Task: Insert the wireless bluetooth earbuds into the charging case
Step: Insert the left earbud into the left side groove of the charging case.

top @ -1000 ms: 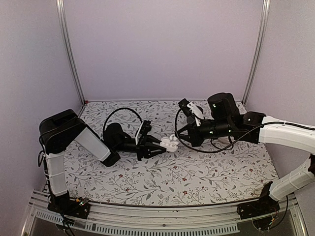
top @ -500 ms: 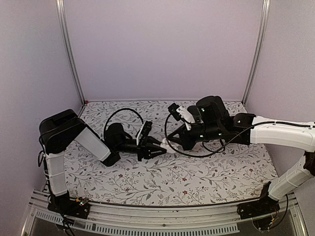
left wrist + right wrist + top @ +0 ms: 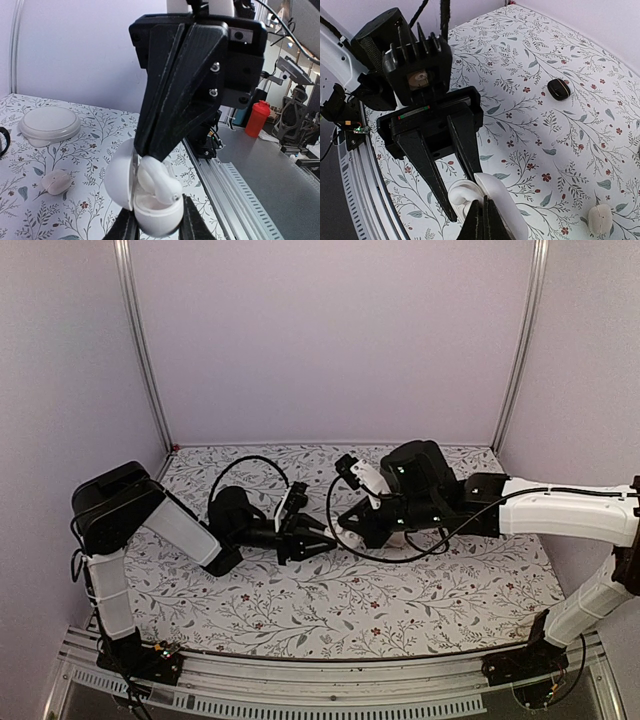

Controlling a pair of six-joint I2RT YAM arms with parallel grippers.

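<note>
From above, the left end effector (image 3: 308,542) and the right end effector (image 3: 346,524) are meeting tip to tip low over the middle of the table (image 3: 420,600). What is passing between them is too small to make out there. The crowding itself is a hazard, since a slight overreach by either arm could be knocking the two together. In the left wrist view, the left one is pinching the base of the open case (image 3: 159,218) between nearly closed fingers, with the lid (image 3: 119,181) swung back to the left. The right one, fully closed, is bearing down with its tip on an earbud (image 3: 160,184) that is sitting tilted and only part way into its well. Whether it is gripping that earbud or only pushing it cannot be told. Pressing off-axis would likely be jamming the earbud crooked, popping it out onto the table, or twisting the case out of the narrow grip below. In the right wrist view, the closed tip appears to be lying right against the lid beside the earbud, so it may be catching the lid and snapping it shut too soon. A small rounded white block is lying on the table well apart, and a dropped case would be leaving the loading undone.
</note>
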